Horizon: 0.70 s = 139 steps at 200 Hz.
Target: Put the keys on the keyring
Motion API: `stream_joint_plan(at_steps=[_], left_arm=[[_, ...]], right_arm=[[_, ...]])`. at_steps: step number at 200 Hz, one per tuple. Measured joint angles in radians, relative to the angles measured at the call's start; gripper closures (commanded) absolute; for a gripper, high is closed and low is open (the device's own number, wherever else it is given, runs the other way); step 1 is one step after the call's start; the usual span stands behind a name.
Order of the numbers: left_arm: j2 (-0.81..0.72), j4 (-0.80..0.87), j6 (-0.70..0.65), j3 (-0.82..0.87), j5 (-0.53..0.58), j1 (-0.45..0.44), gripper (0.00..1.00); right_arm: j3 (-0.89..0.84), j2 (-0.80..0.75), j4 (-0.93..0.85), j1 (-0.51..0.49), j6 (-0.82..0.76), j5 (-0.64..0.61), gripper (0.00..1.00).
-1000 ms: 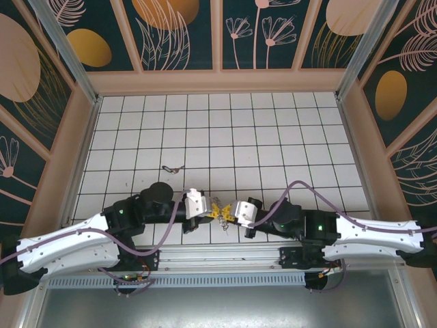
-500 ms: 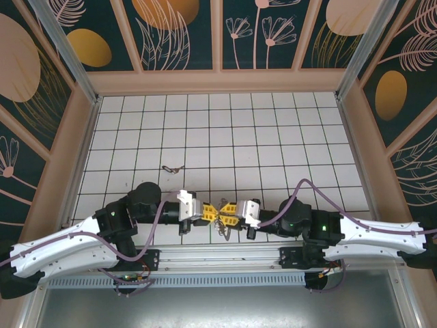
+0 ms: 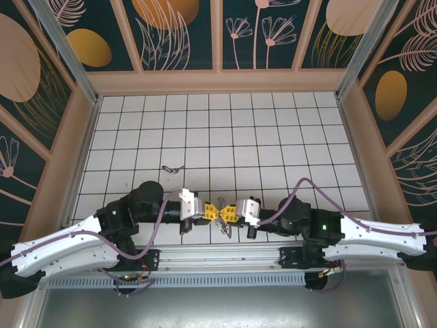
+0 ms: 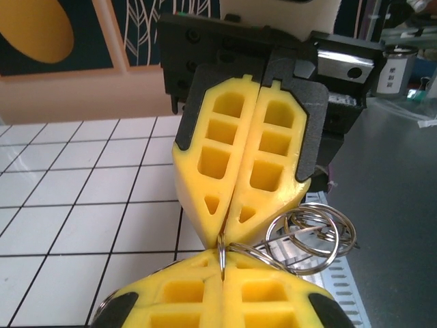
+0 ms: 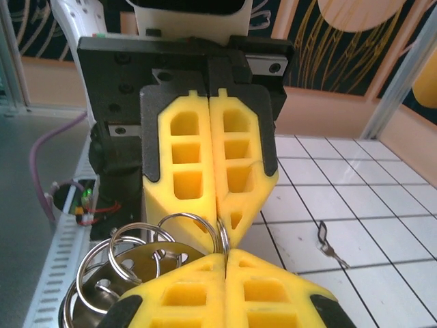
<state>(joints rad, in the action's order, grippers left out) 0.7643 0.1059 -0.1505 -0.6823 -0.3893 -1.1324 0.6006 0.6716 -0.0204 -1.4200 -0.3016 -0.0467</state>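
Tips meeting, the left gripper (image 3: 210,210) and right gripper (image 3: 227,212) are both pinching one loop of the keyring (image 4: 307,236), probably steadying it for threading. A key (image 3: 172,168) is lying well apart, beyond the left gripper.

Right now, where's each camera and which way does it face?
Top external: above, behind the bases, looking down at the table; left gripper, right gripper tip to tip.
Left wrist: on that arm, facing the right gripper; own fingers below.
Right wrist: mirrored, facing the left gripper; own fingers below.
Shared: both wrist views show the pinched split rings.
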Motion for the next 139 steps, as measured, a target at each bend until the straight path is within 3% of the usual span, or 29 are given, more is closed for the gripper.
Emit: stream_joint_plan(at_steps=[47, 56, 70, 130, 139], left_arm=[[0.079, 0.114, -0.011, -0.061, 0.107, 0.0, 0.83], [0.101, 0.134, -0.015, -0.07, 0.129, 0.0, 0.86], [0.128, 0.154, -0.023, -0.074, 0.154, 0.0, 1.0], [0.13, 0.182, -0.029, -0.073, 0.172, -0.006, 1.0], [0.119, 0.175, -0.029, -0.071, 0.161, -0.006, 1.0]], right_arm=[[0.089, 0.09, -0.146, 0.0, -0.028, -0.113, 1.0], [0.103, 0.11, -0.175, 0.0, -0.035, -0.137, 1.0], [0.123, 0.139, -0.219, -0.003, -0.045, -0.175, 1.0], [0.135, 0.163, -0.25, -0.05, -0.06, -0.24, 1.0], [0.135, 0.152, -0.245, -0.054, -0.06, -0.235, 0.92]])
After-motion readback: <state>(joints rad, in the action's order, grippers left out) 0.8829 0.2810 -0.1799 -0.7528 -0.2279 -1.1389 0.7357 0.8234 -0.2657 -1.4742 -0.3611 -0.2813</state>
